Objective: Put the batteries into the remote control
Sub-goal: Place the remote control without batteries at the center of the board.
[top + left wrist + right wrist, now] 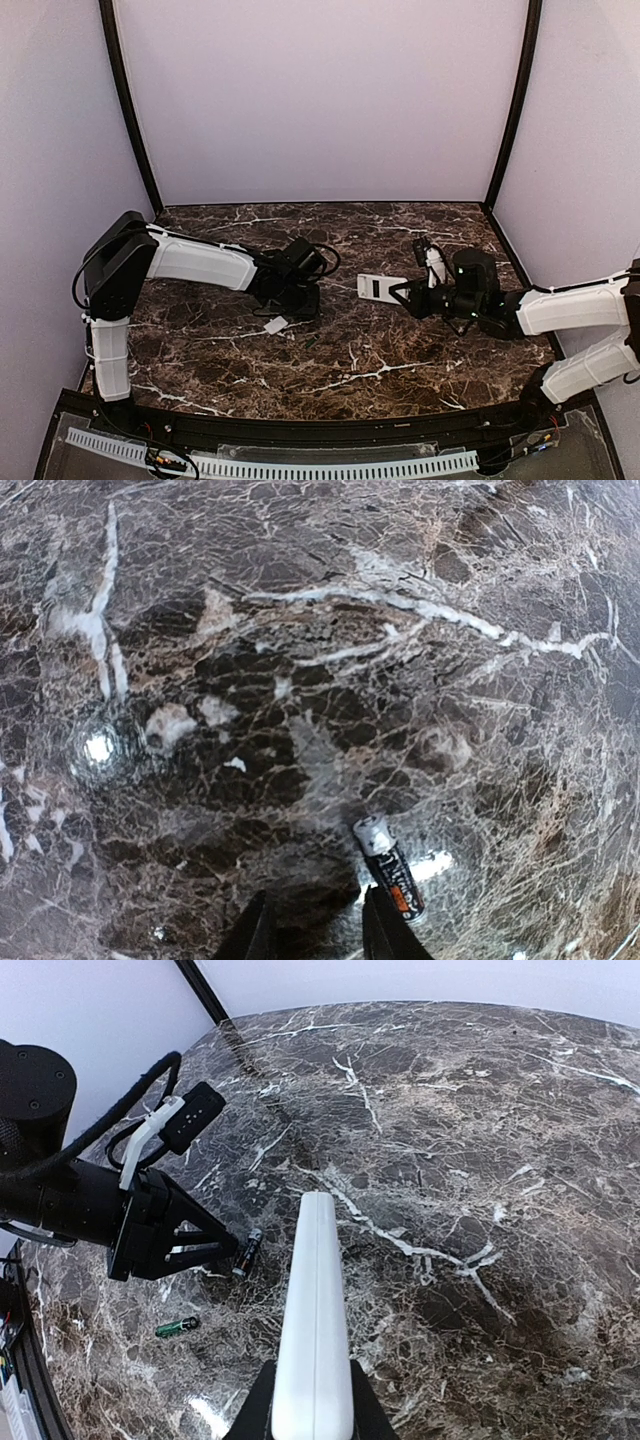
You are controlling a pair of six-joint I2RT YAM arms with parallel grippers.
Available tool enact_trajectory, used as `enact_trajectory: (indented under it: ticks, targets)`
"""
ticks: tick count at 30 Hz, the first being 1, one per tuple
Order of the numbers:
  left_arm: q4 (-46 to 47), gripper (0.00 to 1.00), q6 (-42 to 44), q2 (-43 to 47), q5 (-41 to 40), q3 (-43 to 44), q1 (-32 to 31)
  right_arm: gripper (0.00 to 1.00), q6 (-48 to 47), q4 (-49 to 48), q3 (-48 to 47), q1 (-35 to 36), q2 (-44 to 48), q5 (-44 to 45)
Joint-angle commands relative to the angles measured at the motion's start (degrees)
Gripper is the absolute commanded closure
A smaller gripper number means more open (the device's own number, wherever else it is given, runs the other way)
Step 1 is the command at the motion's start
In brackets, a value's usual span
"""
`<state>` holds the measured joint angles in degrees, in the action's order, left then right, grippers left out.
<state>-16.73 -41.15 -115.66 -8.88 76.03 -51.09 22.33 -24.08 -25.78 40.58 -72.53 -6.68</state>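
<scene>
My right gripper (312,1405) is shut on the near end of the remote control (315,1310). The remote is white, seen edge-on here, and held above the marble. From above, the remote control (378,287) shows a dark recess and sticks out left of the right gripper (405,292). One of the batteries (390,868), black with a silver end, lies flat just outside my left gripper's right finger. The left gripper (317,898) is low over the marble and open, with nothing between its fingers. A second, green battery (177,1326) lies nearer the front edge.
A small white flat piece (275,324) lies on the marble just in front of the left gripper (300,298). The dark marble table (400,360) is walled by pale panels at the back and sides. The left arm's black cable loops above its wrist (150,1090).
</scene>
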Motion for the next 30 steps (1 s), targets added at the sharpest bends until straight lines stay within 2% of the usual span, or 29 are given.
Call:
enact_trajectory:
  ticks: [1,13,19,23,30]
  targets:
    - [0.8,0.68,0.8,0.4,-0.4,0.6,0.0,1.00,2.1,-3.1,1.3,-2.3,0.3,-2.4]
    - [0.1,0.62,2.2,-3.1,0.9,4.7,-0.7,1.00,3.8,-3.2,1.5,-4.5,-0.9,-6.8]
    - [-1.6,0.64,2.7,-4.4,0.4,5.4,-1.3,1.00,5.7,-4.6,1.0,-4.7,-3.1,-9.7]
    - [-3.4,0.69,3.5,-4.9,-0.8,6.0,-1.7,1.00,6.6,-4.4,0.4,-4.7,-3.7,-10.8]
    - [-7.3,0.86,5.3,-5.8,-2.3,6.8,-1.9,0.99,8.2,-4.2,-0.1,-4.7,-5.1,-13.0]
